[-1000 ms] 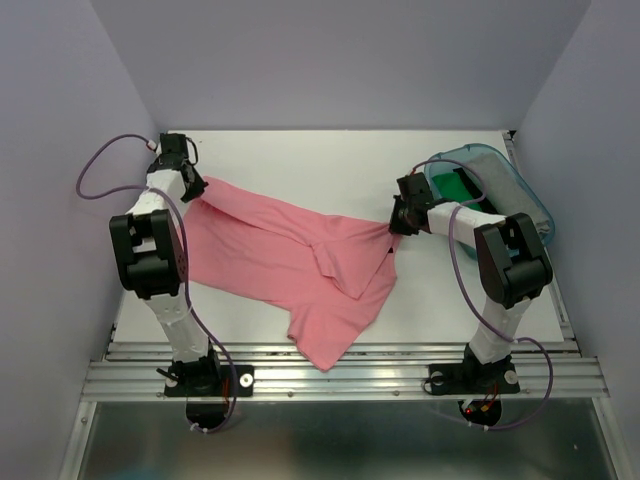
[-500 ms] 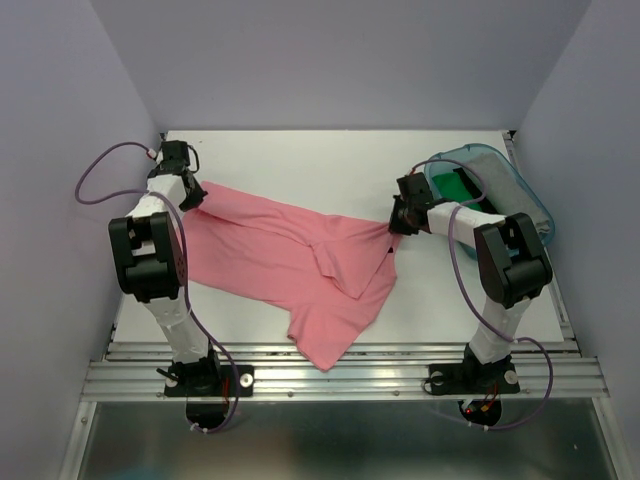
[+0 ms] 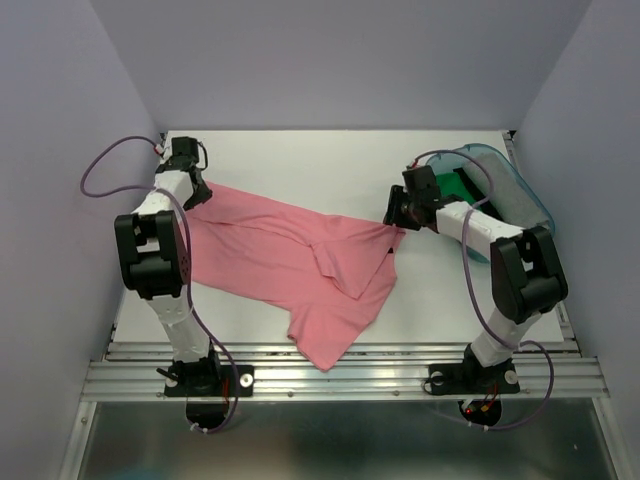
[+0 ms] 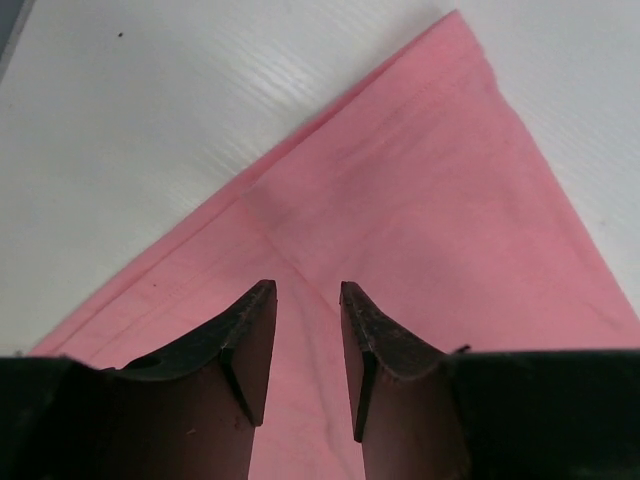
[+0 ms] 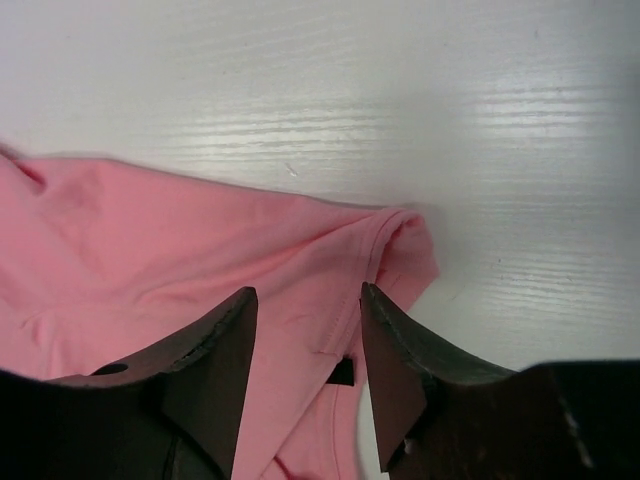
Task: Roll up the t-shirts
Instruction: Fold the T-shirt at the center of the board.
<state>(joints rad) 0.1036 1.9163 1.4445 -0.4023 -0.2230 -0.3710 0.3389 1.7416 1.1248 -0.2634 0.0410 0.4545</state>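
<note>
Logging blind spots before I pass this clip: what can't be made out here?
1. Top view: the right arm covers part of the teal tub; green, black and grey cloth shows inside.
2. Top view: the left arm hides the pink t-shirt's far left corner.
3. Right wrist view: a small dark patch on the shirt, by the right claw, is too small to identify.

t-shirt (image 3: 280, 250): soft matt cloth | table (image 3: 300, 165): smooth, faintly grained | tub (image 3: 520, 185): translucent glossy plastic
</note>
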